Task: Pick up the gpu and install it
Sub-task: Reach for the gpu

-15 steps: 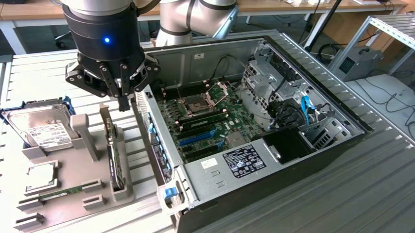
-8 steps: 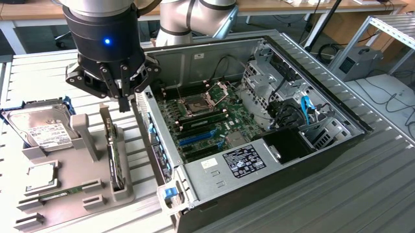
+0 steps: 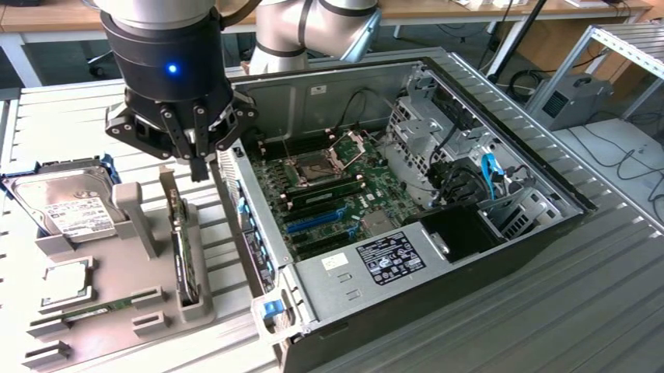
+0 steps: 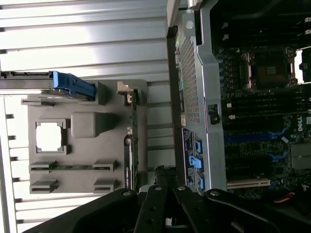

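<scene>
The gpu (image 3: 185,260) is a slim dark card standing on edge in a slot along the side of the grey holder (image 3: 135,233) nearest the computer case. In the wrist view the gpu (image 4: 130,155) shows as a thin dark edge with a green strip. My gripper (image 3: 197,167) hangs to the case side of the card, its fingers pressed together and shut on nothing. The wrist view has the same black fingers (image 4: 154,194) meeting over the gap between holder and case.
The open computer case (image 3: 498,256) lies at the exterior view's right, its motherboard (image 3: 343,186) and blue slots (image 3: 316,221) exposed. The holder also carries a silver hard drive (image 3: 68,206), a processor chip (image 3: 68,281) and a green memory stick (image 3: 99,311). Everything rests on a slatted metal table (image 3: 581,311).
</scene>
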`<state>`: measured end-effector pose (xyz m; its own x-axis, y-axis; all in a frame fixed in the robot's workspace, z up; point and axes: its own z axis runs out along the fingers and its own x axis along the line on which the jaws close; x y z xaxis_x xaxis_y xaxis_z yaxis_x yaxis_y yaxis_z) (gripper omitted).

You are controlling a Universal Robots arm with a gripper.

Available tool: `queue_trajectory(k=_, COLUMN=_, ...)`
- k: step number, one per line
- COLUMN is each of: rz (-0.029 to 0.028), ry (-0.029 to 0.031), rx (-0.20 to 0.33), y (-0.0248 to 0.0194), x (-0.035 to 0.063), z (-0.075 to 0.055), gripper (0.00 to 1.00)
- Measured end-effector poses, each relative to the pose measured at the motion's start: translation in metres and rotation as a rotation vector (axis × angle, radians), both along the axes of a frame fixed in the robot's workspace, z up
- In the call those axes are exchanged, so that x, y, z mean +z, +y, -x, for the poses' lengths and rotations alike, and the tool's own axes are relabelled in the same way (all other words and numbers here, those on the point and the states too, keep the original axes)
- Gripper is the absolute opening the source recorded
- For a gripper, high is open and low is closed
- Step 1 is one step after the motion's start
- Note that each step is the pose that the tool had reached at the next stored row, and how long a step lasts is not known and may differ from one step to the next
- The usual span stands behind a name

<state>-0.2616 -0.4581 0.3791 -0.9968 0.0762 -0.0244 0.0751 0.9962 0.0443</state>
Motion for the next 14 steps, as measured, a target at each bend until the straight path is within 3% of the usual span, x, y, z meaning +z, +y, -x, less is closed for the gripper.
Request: queue_trajectory(k=14, rz=-0.0001, ry=-0.0001, rx=0.0, y=-0.0039, x=-0.0008, z=0.0, gripper=0.11)
